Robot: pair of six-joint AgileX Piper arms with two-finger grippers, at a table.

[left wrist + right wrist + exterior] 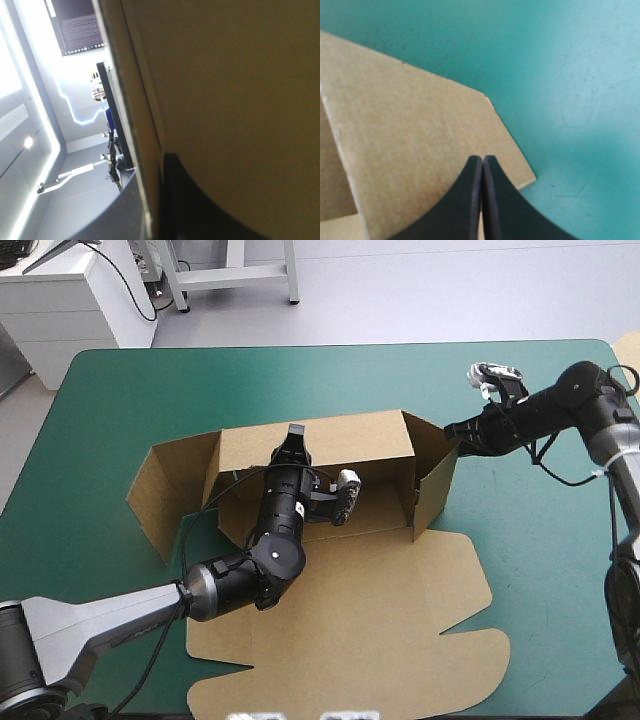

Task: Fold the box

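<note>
The brown box (340, 630) lies mid-table with its lid panel flat toward the near edge. Its back wall (330, 445) stands raised, a side flap is splayed out at the left, and the right side wall (435, 485) is also up. My left gripper (294, 432) reaches over the tray to the top edge of the back wall. In the left wrist view the board (240, 75) runs edge-on between the black fingers, so the left gripper (150, 177) is shut on it. My right gripper (452, 430) is shut, its tip against the upper corner of the right flap (410, 130); the right gripper (482, 159) forms one pointed arch.
Bare teal-green cover (530, 540) lies to the right of the box and beyond it (560, 75). A white cabinet (70, 300) stands past the table's far left corner. The left arm (230, 585) lies across the box's floor and lid.
</note>
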